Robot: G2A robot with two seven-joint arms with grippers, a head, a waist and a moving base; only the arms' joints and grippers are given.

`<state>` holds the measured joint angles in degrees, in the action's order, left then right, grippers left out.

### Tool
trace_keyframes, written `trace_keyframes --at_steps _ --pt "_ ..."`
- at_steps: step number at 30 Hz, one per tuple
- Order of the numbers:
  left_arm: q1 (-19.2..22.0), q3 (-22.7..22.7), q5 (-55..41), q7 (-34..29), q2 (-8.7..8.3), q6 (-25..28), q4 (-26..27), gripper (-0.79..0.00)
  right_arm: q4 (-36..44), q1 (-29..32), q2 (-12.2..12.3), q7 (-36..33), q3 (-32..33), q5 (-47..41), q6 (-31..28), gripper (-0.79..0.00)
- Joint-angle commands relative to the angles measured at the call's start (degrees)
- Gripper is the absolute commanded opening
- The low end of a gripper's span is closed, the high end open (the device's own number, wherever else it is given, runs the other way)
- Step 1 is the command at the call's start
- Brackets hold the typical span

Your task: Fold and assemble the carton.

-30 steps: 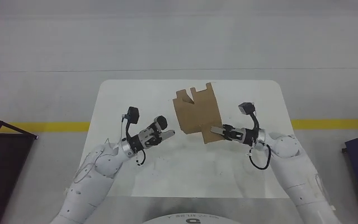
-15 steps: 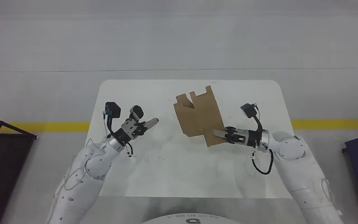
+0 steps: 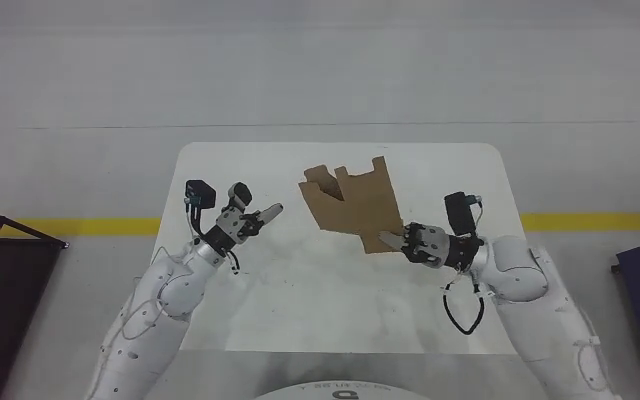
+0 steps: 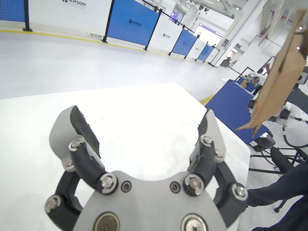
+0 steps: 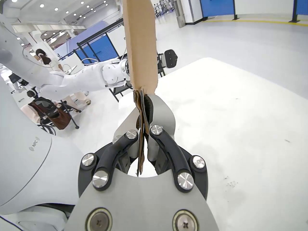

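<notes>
A flattened brown carton [image 3: 350, 205] is held up off the white table [image 3: 300, 290], tilted, with its flaps pointing to the far side. My right gripper [image 3: 388, 239] is shut on the carton's near corner; in the right wrist view the carton [image 5: 139, 37] rises edge-on from between the fingers of that gripper [image 5: 142, 102]. My left gripper [image 3: 268, 213] hovers over the table's left part, open and holding nothing, well apart from the carton. The left wrist view has the open gripper [image 4: 142, 123] over bare table, with the carton [image 4: 279, 78] hanging far off.
The table's rounded far edge [image 3: 340, 146] and right edge [image 3: 515, 230] bound the work area. A yellow floor line [image 3: 80, 226] runs under the table. A dark object [image 3: 20, 290] stands on the floor at the left.
My right gripper has lifted and turned the carton, so it tilts more upright. My left arm pulled back to the table's left side and now holds still, open.
</notes>
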<state>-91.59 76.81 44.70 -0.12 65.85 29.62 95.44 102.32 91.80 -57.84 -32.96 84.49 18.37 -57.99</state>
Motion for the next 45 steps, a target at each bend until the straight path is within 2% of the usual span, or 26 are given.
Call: trace_keyframes --at_steps 1,6,14,15,21,27,35,39,42,45 --pt "0.0 -0.2 0.1 -0.1 0.02 -0.1 0.1 0.000 1.4 1.0 0.0 4.5 0.8 5.5 0.0 -0.785" --pt "0.2 -0.8 0.8 -0.2 0.11 -0.4 0.1 0.000 3.9 3.2 0.3 13.8 1.2 19.6 0.0 -0.785" --pt "0.4 -1.5 1.5 -0.3 0.19 -0.3 0.0 0.000 3.8 3.3 0.3 14.6 1.2 20.4 0.4 -0.785" --pt "0.4 -1.5 1.5 -0.3 0.19 -0.3 0.0 0.000 4.4 3.0 0.3 15.6 1.6 22.0 1.6 -0.785" --pt "0.4 -1.5 1.5 -0.3 0.19 -0.3 0.0 0.000 5.7 3.9 0.0 22.9 1.3 32.8 0.0 -0.785" --pt "0.4 -1.5 1.5 -0.3 0.19 -0.3 0.0 0.000 10.0 5.6 0.4 39.8 -0.4 52.2 0.0 -0.785" --pt "0.4 -1.5 1.5 -0.3 0.19 -0.3 0.0 0.000 7.1 7.9 1.2 63.3 0.1 72.0 1.3 -0.785" --pt "0.4 -1.5 1.5 -0.3 0.19 -0.3 0.0 0.000 5.0 8.5 1.5 68.7 0.3 74.8 2.6 -0.785" --pt "0.4 -1.5 1.5 -0.3 0.19 -0.3 0.0 0.000 3.6 8.7 1.4 68.2 0.2 72.1 4.2 -0.785" --pt "0.5 -1.7 2.8 -0.6 0.19 -0.8 0.8 0.000 2.8 8.7 1.1 63.9 -0.3 66.8 6.3 -0.785"
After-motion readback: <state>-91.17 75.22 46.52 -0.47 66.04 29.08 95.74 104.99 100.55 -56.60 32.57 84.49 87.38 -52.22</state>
